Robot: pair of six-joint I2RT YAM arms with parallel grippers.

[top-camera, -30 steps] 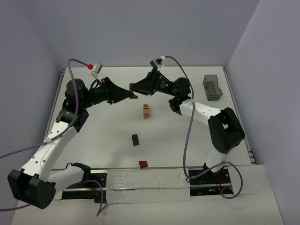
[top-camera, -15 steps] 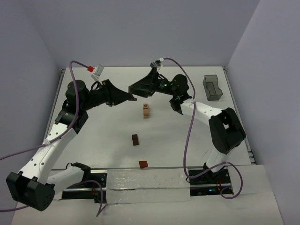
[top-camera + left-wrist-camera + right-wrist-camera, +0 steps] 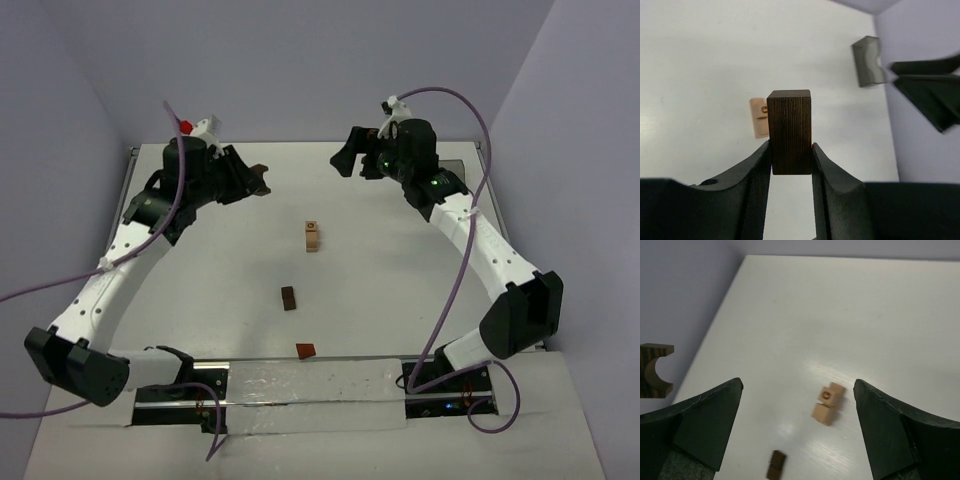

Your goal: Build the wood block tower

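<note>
The wood block tower [image 3: 312, 236] is a short light-tan stack at the table's middle, its top block showing a round hole [image 3: 828, 404]; it also shows in the left wrist view [image 3: 759, 117]. My left gripper [image 3: 790, 146] is shut on a dark brown block [image 3: 789, 131], held in the air to the tower's back left [image 3: 263, 177]. That block has an arched notch [image 3: 655, 371]. My right gripper [image 3: 798, 384] stands wide open and empty, high above the table at the tower's back right [image 3: 345, 158].
A loose dark brown block [image 3: 289, 298] lies in front of the tower, and a reddish-brown block [image 3: 305, 349] lies nearer the arm bases. A grey translucent bin [image 3: 867, 67] stands at the back right by the wall.
The two grippers met behind the tower on the dark block. The right one opened and drew back to the right; the left one pulled away to the left, keeping the block.
</note>
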